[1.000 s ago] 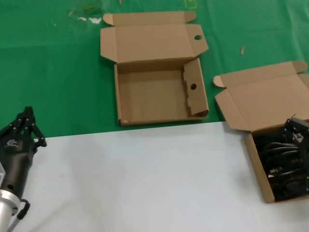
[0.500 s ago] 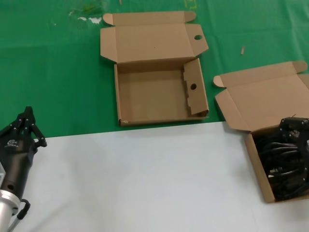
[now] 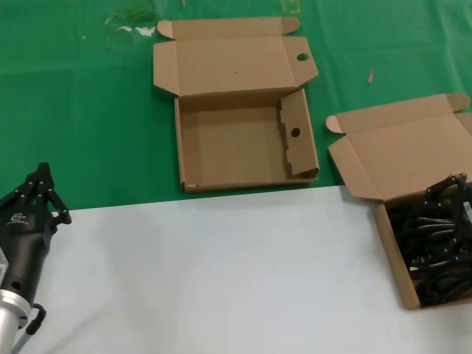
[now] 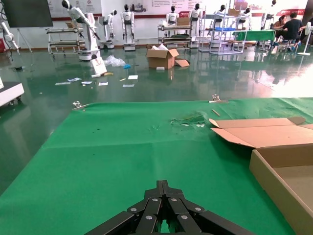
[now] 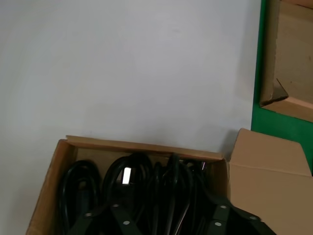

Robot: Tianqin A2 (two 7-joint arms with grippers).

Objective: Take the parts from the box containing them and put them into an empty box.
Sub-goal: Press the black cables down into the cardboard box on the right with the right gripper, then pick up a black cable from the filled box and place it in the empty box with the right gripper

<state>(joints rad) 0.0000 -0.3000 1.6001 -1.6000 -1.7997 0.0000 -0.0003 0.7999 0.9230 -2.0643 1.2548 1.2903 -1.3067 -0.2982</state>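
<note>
Right gripper (image 3: pixel 459 193) shifted over black coiled power cords (image 3: pixel 436 254), finger state indiscernible; left gripper (image 3: pixel 40 193) closed, parked. Risk: tangled bundles lift together.

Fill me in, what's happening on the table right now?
The right claw is down in the box of cords at the right edge of the table, right over the black cords, with its fingers spread; nothing looks gripped yet. The empty box, with holed flaps, sits open on the green cloth with nothing in it. The left claw waits shut at the near left, away from both boxes.
</note>
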